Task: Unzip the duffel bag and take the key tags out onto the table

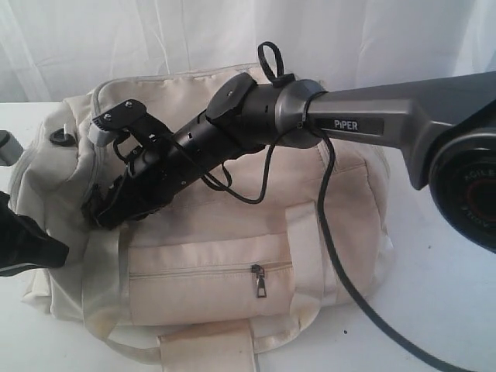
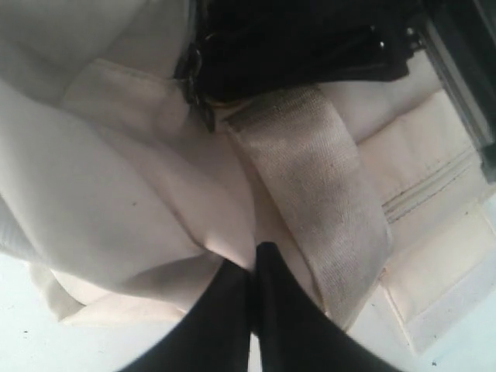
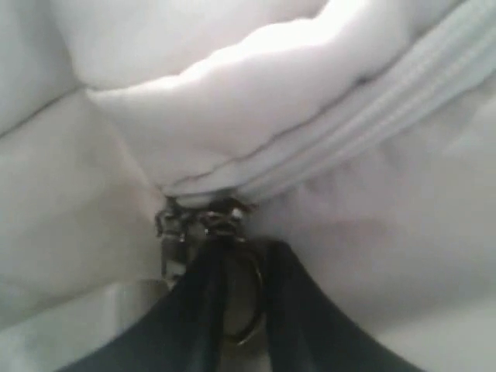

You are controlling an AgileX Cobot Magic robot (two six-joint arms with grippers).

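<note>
The cream duffel bag (image 1: 232, 232) lies on the white table (image 1: 442, 279), its main grey zipper (image 3: 364, 124) closed along the stretch that shows. My right gripper (image 1: 101, 215) reaches across the bag to its left end. It is closing there on the zipper's metal ring pull (image 3: 246, 298), which sits between the two black fingers (image 3: 194, 302). My left gripper (image 2: 252, 260) is shut on a fold of bag fabric (image 2: 155, 232) at that same end, beside a cream strap (image 2: 325, 201). The key tags are hidden.
The front pocket zipper (image 1: 258, 280) is closed, its pull hanging down. The right arm (image 1: 387, 124) and its black cable (image 1: 341, 263) cross over the bag's top and right side. A white curtain (image 1: 155, 31) hangs behind the table.
</note>
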